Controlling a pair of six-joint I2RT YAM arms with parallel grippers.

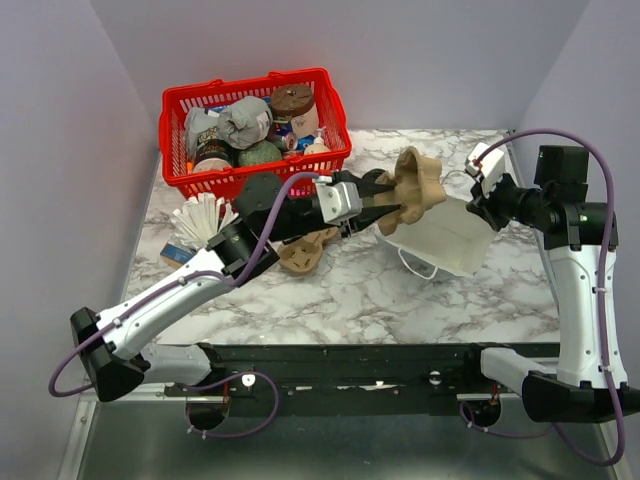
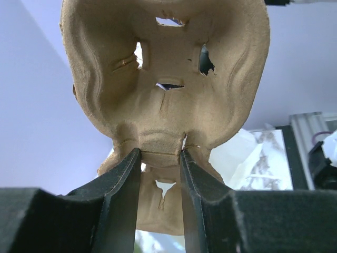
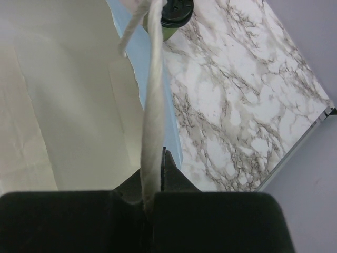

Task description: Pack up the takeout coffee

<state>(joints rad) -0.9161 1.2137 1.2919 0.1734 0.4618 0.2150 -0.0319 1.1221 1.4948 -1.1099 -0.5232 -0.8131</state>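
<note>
Two arms work over the marble table (image 1: 400, 290). The left arm (image 1: 180, 290) stretches far to the right, left claw (image 1: 372, 200) clamped on the narrow middle of a brown cardboard carrier (image 1: 418, 185) held aloft. The right arm (image 1: 580, 280) stands bent, right claw (image 1: 480, 205) pinched tight on a white paper bag (image 1: 452, 240). The green cup (image 3: 171, 32), black lid (image 3: 178, 10) on, stands upright just beyond the bag.

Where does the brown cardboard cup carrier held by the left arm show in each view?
Top external: the brown cardboard cup carrier is right of centre, in the left gripper.
Left wrist: it fills the upper frame, pinched in the gripper.
Right wrist: not in it.
Shared landmark: the white paper bag, in all three views.
</note>
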